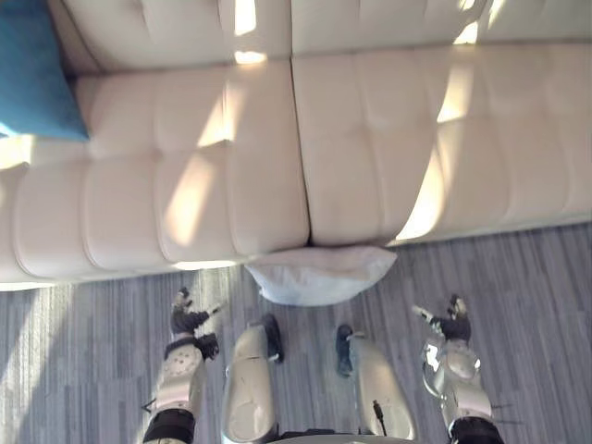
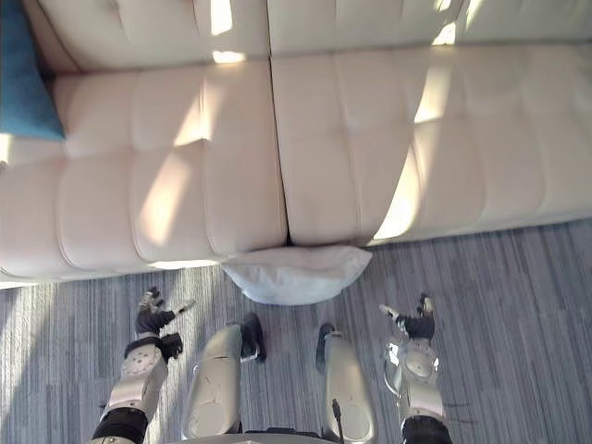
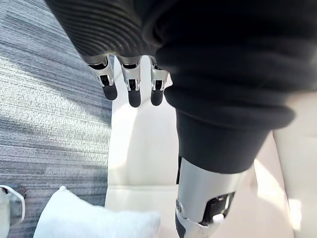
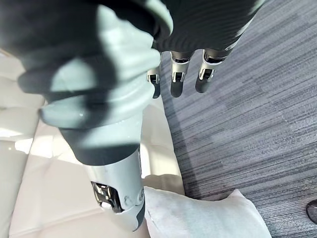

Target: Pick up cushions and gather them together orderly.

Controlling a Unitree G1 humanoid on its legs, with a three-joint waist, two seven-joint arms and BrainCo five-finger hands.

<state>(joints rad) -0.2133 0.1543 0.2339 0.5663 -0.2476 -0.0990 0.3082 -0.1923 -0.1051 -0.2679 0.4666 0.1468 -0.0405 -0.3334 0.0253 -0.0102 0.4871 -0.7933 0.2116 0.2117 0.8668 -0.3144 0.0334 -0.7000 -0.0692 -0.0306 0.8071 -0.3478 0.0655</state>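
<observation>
A white cushion (image 1: 319,274) lies on the grey carpet against the front of the cream sofa (image 1: 370,148), between my two hands. A blue cushion (image 1: 32,79) leans at the sofa's far left end. My left hand (image 1: 188,320) hangs low over the carpet, left of the white cushion, fingers (image 3: 130,88) relaxed and holding nothing. My right hand (image 1: 448,326) hangs to the cushion's right, also open, its fingers (image 4: 177,79) straight. The white cushion's corner (image 3: 94,218) shows past the left hand, and the cushion (image 4: 203,215) shows past the right hand too.
The sofa's long seat runs across the whole view, with sun patches on it. Grey striped carpet (image 1: 527,296) spreads in front of the sofa on both sides of the white cushion.
</observation>
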